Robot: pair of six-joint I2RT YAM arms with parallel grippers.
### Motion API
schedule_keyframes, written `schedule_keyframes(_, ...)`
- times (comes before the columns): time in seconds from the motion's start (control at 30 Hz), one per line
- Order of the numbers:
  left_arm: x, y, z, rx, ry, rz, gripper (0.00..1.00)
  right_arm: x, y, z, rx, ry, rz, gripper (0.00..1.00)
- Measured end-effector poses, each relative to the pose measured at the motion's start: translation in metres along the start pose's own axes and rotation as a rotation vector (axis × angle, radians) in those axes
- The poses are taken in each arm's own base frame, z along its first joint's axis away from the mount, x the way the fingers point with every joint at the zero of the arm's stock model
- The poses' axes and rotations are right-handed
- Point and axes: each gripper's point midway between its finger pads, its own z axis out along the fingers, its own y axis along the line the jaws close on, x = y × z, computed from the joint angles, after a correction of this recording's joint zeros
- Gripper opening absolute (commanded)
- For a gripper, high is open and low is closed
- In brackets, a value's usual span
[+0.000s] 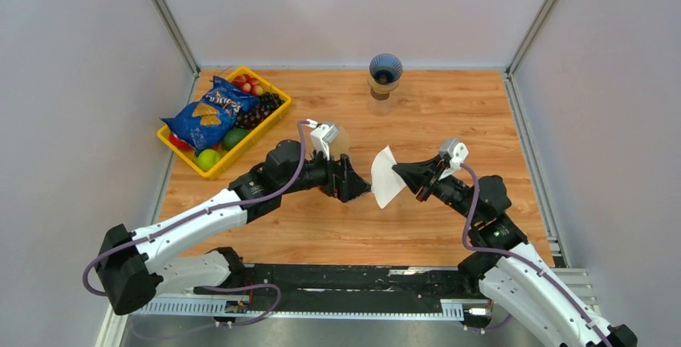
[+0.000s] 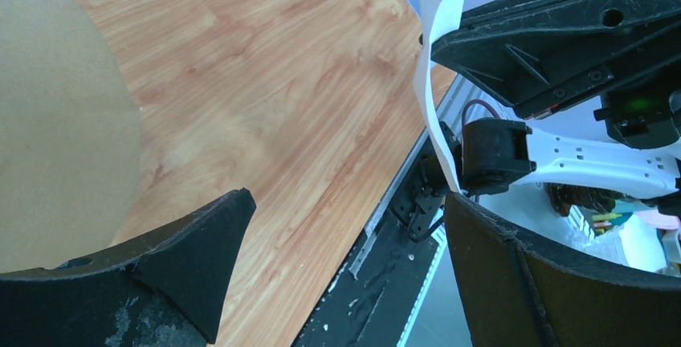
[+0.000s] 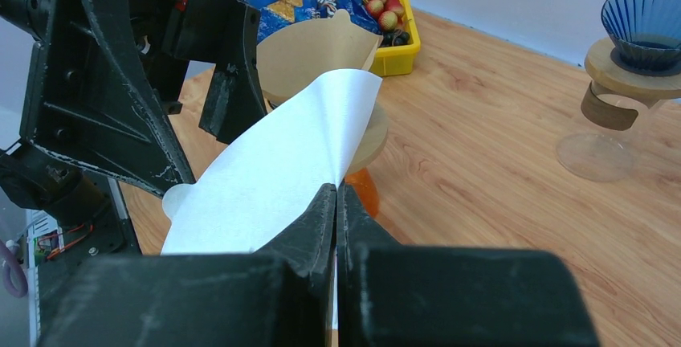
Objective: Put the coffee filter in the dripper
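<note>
Right jaws pinch white filter (image 3: pixel 281 162) | ribbed blue dripper (image 3: pixel 646 11), maybe glass

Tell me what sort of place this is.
Most likely a robot test cell in a lab, not a kitchen: plain panel walls box in a wooden table, with staged props, a yellow food tray and a blue dripper.

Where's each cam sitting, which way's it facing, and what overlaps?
Top external: overhead from the near edge, looking down the table; left arm, right arm, white filter, dripper.
Left wrist: faces the right gripper; own left gripper open.
Right wrist: faces the left arm; own fingers shut on the filter.
Shared: filter in all three; dripper in top and right wrist.
</note>
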Motion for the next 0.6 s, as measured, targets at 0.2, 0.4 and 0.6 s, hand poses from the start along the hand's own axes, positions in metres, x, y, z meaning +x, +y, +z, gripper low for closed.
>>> schedule_keyframes(0.2, 0.0005, -0.0003, 0.0037, 0.001, 0.001, 0.000, 1.00, 0.0024, -0.0025, 0.0012, 0.012, 0.008, 0.008, 0.00)
schedule_keyframes(0.4, -0.0030, -0.0008, 0.0081, -0.010, -0.006, -0.003, 1.00, 0.0035, -0.0030, 0.0015, 0.014, 0.011, 0.012, 0.00)
schedule_keyframes(0.6, -0.0072, -0.0052, 0.0089, -0.002, -0.013, -0.007, 1.00, 0.0034, -0.0067, 0.0014, 0.035, 0.010, 0.013, 0.00)
